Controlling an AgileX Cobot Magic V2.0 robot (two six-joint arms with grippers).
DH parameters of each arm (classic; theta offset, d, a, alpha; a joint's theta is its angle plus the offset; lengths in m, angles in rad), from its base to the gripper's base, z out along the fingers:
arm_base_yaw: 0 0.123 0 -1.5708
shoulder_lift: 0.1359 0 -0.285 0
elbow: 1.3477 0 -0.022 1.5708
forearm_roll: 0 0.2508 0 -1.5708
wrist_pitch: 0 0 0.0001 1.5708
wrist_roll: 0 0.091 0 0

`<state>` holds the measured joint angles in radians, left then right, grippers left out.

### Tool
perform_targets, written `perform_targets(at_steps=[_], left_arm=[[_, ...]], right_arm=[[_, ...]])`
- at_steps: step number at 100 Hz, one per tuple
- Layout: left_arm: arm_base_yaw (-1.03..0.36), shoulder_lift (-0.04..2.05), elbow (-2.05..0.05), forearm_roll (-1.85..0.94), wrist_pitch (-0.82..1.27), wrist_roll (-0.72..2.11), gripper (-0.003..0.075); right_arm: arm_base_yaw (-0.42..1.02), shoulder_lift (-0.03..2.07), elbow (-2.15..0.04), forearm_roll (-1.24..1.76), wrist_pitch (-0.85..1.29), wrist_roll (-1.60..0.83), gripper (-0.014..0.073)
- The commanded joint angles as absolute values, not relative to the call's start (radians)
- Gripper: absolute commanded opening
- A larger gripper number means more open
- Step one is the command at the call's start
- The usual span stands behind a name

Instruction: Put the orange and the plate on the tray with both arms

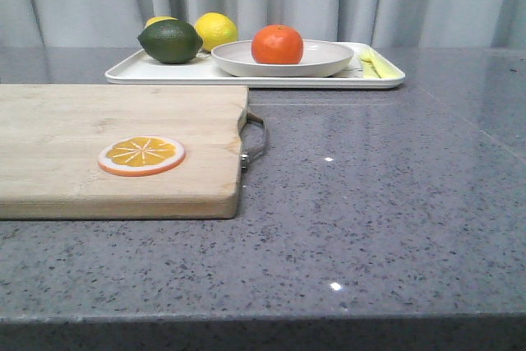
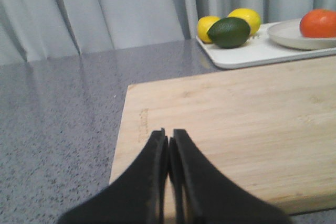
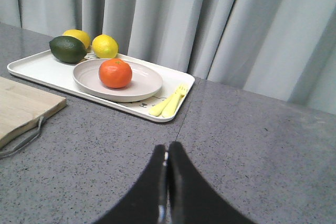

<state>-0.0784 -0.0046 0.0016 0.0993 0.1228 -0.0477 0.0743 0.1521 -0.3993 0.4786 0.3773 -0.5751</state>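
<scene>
The orange point(image 1: 277, 44) rests in the off-white plate point(image 1: 329, 62), and the plate stands on the white tray point(image 1: 156, 71) at the back of the table. The right wrist view shows the same orange point(image 3: 115, 73) in the plate point(image 3: 144, 85) on the tray point(image 3: 37, 69). My left gripper point(image 2: 169, 134) is shut with nothing in it, hovering over the wooden cutting board point(image 2: 247, 119); the orange point(image 2: 318, 23) is far ahead of it. My right gripper point(image 3: 167, 147) is shut and empty above the grey table, well short of the tray. Neither gripper shows in the front view.
A dark green lime point(image 1: 170, 41) and yellow lemons point(image 1: 216, 30) sit on the tray's left part; a yellow fork and knife point(image 3: 169, 102) lie on its right end. The cutting board point(image 1: 115, 150) with a metal handle point(image 1: 256, 141) carries a flat orange slice point(image 1: 141, 155). Grey curtains hang behind.
</scene>
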Motion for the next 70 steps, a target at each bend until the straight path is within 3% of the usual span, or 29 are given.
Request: perform_targets(at_steps=[1,70], left_arm=[[-0.064,-0.037,0.01,0.087,0.018,-0.056,-0.002],[-0.064,-0.037,0.01,0.085,0.051,-0.056,-0.002]], right_arm=[[0.072,0.162,-0.423,0.494,0.295,-0.58,-0.0102],[0.072,0.162,-0.423,0.494,0.295,-0.58,-0.0102]])
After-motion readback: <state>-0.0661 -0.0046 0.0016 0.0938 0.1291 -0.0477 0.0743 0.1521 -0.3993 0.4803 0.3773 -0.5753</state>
